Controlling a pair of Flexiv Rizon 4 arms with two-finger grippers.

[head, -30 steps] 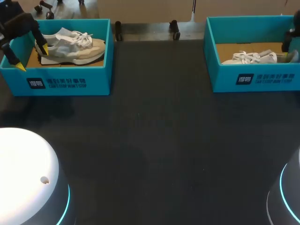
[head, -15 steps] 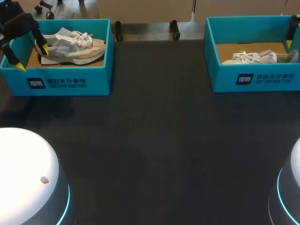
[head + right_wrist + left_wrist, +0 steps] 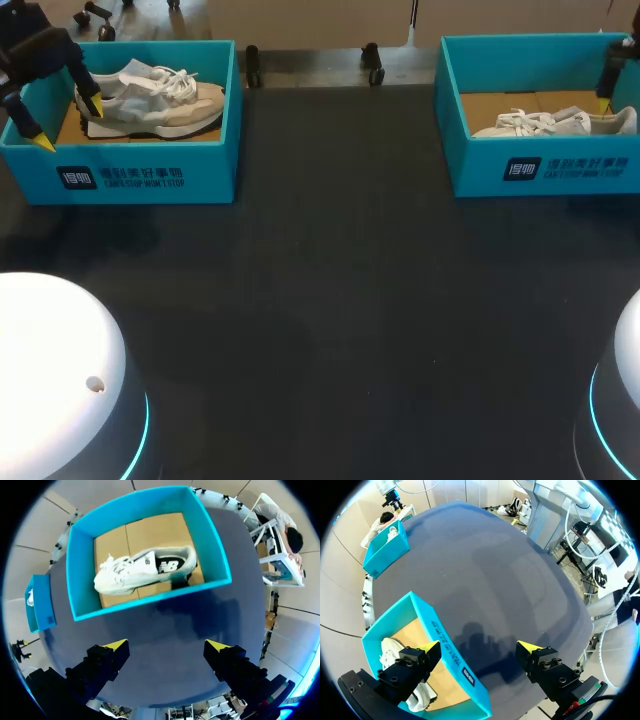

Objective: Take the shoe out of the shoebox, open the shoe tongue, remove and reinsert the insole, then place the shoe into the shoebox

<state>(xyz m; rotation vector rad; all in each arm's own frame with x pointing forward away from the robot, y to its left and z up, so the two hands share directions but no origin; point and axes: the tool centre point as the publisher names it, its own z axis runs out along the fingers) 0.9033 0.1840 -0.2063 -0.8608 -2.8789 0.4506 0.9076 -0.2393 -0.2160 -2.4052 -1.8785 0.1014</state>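
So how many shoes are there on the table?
2. A grey and beige shoe lies in the left shoebox, and a white shoe lies in the right shoebox. Each box's near wall hides a little floor, but no other shoe shows.

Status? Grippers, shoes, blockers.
Left gripper open, straddling left box wall. Right gripper open by right box. Left shoe, right shoe both boxed. Nothing blocking.

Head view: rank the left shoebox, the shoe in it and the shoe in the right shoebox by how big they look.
1. left shoebox
2. left shoe
3. right shoe: the right shoebox wall hides its lower part, so the two shoes may really be alike.
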